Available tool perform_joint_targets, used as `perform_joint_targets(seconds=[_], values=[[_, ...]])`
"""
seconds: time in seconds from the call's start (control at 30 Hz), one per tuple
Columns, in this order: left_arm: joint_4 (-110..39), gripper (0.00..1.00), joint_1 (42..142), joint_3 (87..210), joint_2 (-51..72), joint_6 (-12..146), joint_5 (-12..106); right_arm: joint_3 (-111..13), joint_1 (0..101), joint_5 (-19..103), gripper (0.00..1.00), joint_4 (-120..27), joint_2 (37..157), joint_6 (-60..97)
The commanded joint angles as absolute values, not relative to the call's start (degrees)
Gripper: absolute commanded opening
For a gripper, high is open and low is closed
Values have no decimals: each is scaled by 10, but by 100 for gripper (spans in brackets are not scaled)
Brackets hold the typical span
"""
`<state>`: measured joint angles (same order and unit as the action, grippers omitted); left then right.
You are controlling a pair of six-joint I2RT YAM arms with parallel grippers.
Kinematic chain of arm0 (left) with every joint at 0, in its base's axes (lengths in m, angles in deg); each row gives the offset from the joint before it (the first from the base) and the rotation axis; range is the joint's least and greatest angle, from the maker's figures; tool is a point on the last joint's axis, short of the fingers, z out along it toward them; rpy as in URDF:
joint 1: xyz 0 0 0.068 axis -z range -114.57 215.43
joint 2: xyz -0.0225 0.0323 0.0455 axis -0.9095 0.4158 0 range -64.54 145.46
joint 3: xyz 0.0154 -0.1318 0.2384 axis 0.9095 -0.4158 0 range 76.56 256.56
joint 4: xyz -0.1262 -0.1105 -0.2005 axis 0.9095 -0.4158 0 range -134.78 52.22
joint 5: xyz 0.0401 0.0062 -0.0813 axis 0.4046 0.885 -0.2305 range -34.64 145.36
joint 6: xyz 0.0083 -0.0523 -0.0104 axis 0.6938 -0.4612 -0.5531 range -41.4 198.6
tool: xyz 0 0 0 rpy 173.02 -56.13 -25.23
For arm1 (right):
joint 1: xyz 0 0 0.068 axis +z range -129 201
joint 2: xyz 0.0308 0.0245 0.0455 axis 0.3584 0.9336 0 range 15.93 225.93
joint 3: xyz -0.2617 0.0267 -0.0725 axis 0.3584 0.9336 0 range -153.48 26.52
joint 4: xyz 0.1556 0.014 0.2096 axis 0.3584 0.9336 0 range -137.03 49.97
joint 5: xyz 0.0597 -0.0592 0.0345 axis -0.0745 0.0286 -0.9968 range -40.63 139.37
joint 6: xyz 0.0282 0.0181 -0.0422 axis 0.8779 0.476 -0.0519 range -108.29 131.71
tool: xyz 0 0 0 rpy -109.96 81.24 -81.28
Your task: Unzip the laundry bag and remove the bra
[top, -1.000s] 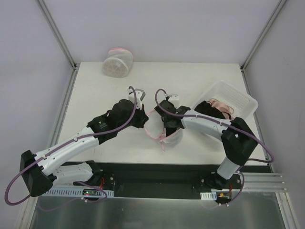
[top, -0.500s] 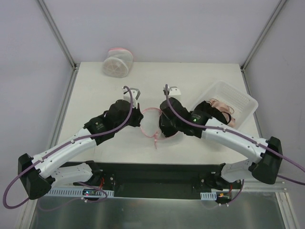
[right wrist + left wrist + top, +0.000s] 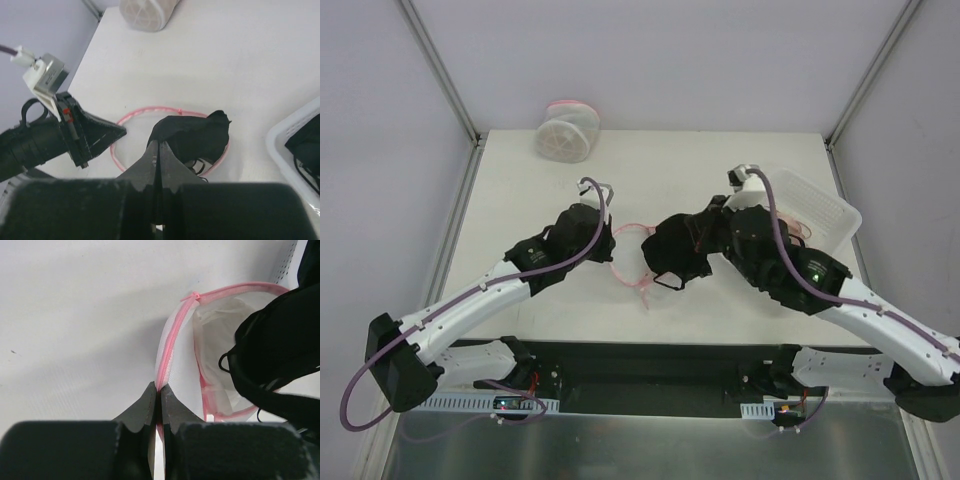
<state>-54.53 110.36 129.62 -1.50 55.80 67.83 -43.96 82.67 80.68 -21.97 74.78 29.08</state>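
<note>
The laundry bag (image 3: 623, 268) is open, its pink zipper rim (image 3: 172, 340) held up off the table and forming a ring. My left gripper (image 3: 160, 389) is shut on the rim at the bag's left edge (image 3: 612, 246). My right gripper (image 3: 159, 144) is shut on a black garment (image 3: 195, 135) with thin straps and holds it above the bag's opening (image 3: 675, 250). Whitish fabric (image 3: 215, 335) shows inside the bag; I cannot tell whether it is the bra or the bag's mesh.
A firmer drum-shaped mesh bag (image 3: 567, 130) stands at the back left, also in the right wrist view (image 3: 147, 12). A white basket (image 3: 820, 200) with dark clothing sits at the right, partly under my right arm.
My right gripper has pulled up and back to the right with the black garment, which has come out of the bag. The bag is still held up and open. The left gripper keeps its hold on the rim.
</note>
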Motion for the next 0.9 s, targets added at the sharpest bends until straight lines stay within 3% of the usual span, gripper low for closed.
perform_joint_targets(seconds=[0.0,0.3,0.87], values=[[-552,0,1100,1326,-6,568,671,-450,787,850,1,-247,702,267],[-558,0,1100,1323,8,570,678,-487,670,833,1,-237,649,236],[-558,0,1100,1322,33,565,679,-590,541,893,1,-207,688,173]])
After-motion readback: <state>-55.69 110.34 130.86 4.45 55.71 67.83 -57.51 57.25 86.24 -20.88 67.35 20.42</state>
